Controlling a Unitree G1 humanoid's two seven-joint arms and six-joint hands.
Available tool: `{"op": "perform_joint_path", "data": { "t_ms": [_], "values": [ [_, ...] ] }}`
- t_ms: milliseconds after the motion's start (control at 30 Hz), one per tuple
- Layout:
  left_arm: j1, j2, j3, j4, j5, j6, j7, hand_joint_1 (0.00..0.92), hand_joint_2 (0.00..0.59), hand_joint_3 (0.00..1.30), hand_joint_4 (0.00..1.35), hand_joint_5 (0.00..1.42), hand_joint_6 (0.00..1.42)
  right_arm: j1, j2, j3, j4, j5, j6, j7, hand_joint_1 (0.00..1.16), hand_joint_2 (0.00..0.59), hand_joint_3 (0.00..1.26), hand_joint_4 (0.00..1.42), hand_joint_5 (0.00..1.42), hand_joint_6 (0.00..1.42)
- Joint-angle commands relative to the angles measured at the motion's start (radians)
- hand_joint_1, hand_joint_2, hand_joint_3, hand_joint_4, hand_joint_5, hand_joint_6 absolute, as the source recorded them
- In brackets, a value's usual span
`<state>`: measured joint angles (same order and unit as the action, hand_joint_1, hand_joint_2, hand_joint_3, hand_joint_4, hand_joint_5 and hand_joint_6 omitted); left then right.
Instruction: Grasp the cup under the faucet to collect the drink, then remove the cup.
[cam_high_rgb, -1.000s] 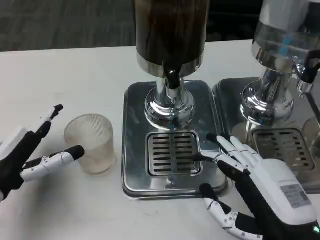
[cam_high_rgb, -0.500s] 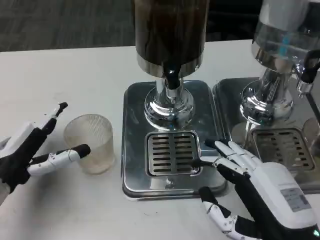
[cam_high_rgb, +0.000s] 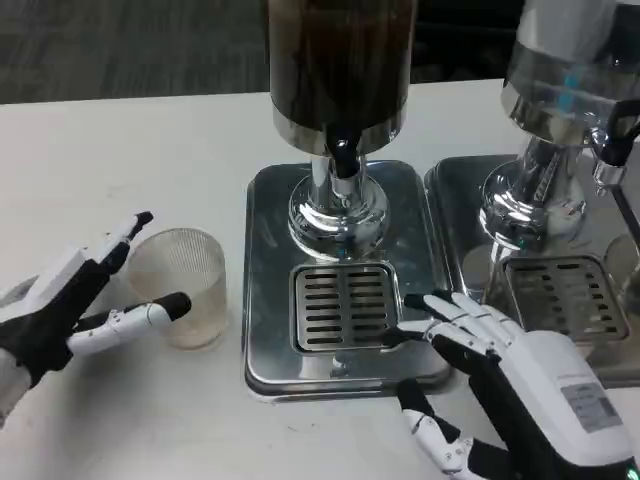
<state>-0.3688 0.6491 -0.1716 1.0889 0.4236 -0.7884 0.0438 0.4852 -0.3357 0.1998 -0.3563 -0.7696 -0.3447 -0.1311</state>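
Observation:
A clear ribbed cup (cam_high_rgb: 180, 286) stands upright and empty on the white table, left of the drip tray (cam_high_rgb: 345, 268). The dark faucet spout (cam_high_rgb: 343, 158) hangs under the brown drink dispenser (cam_high_rgb: 340, 65), above the slotted grate (cam_high_rgb: 345, 307). My left hand (cam_high_rgb: 75, 305) is open, its fingers spread around the cup's left side, the lower finger close to the cup wall; I cannot tell whether it touches. My right hand (cam_high_rgb: 500, 385) is open at the tray's front right corner, fingertips reaching over the grate's right edge.
A second dispenser (cam_high_rgb: 565, 110) with its own steel tray (cam_high_rgb: 470, 215) and grate stands at the right, close beside my right hand. The white table (cam_high_rgb: 120, 160) stretches behind and to the left of the cup.
My left hand has moved right, closing in around the cup. My right hand has drawn back slightly toward me and lower in the picture. The cup has not moved.

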Motion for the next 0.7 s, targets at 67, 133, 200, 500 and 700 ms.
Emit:
{"op": "perform_joint_path", "data": {
  "t_ms": [67,133,200,500,700],
  "values": [
    [-0.023,-0.008,-0.036,-0.006,0.054,0.001,0.066,0.033,0.000,0.00,0.00,0.00,0.00,0.006,0.006,0.003,-0.013,-0.008,-0.003,-0.013,0.39,0.505,0.40,0.18,0.13,0.13],
    [-0.027,-0.010,-0.046,-0.006,0.059,0.004,0.081,0.049,0.000,0.00,0.00,0.00,0.00,0.007,0.008,0.003,-0.013,-0.009,-0.004,-0.012,0.39,0.507,0.40,0.19,0.13,0.13],
    [-0.030,-0.014,-0.050,-0.002,0.065,0.008,0.099,0.054,0.000,0.00,0.00,0.00,0.00,0.006,0.010,0.003,-0.014,-0.007,-0.003,-0.010,0.40,0.502,0.42,0.19,0.14,0.13],
    [-0.041,-0.049,-0.070,0.011,0.090,0.033,0.187,0.097,0.000,0.00,0.00,0.03,0.02,0.009,0.015,0.005,-0.014,0.009,-0.001,-0.001,0.42,0.499,0.43,0.22,0.16,0.15],
    [-0.060,-0.091,-0.108,0.036,0.097,0.058,0.188,0.103,0.001,0.00,0.00,0.03,0.02,0.019,0.018,0.010,-0.022,0.017,-0.007,-0.009,0.42,0.499,0.46,0.27,0.18,0.18]
  ]
}}
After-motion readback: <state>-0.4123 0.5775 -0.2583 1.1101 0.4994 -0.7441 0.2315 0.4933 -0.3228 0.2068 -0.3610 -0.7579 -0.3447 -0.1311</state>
